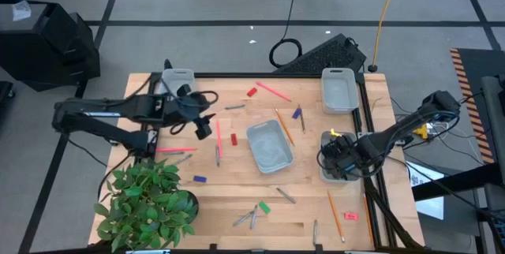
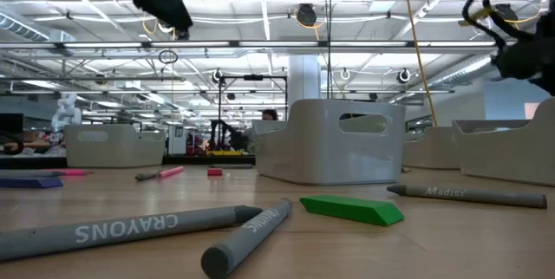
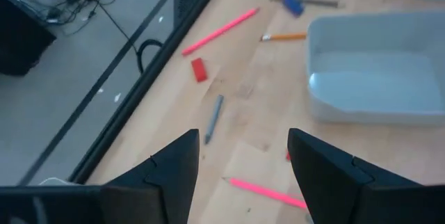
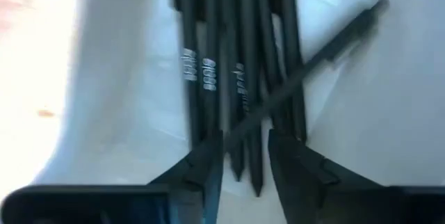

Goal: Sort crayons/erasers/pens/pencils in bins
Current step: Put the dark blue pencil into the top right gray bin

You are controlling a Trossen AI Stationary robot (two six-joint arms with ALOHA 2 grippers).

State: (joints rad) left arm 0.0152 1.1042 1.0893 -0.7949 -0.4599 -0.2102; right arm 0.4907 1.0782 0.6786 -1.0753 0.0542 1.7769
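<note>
Right gripper (image 4: 245, 156) low inside a shallow pale grey-blue plastic bin (image 4: 389, 106), fingers slightly apart over slim black pens (image 4: 240, 57) — left gripper (image 3: 243, 161) spread wide, empty, above the light wooden table (image 3: 257, 106).

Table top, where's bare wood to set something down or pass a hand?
Bare wood lies between the centre bin and the potted plant, broken only by a blue eraser, and between that bin and the right bin. Crowded: the back strip around the red eraser, and the crayons by the green eraser.
</note>
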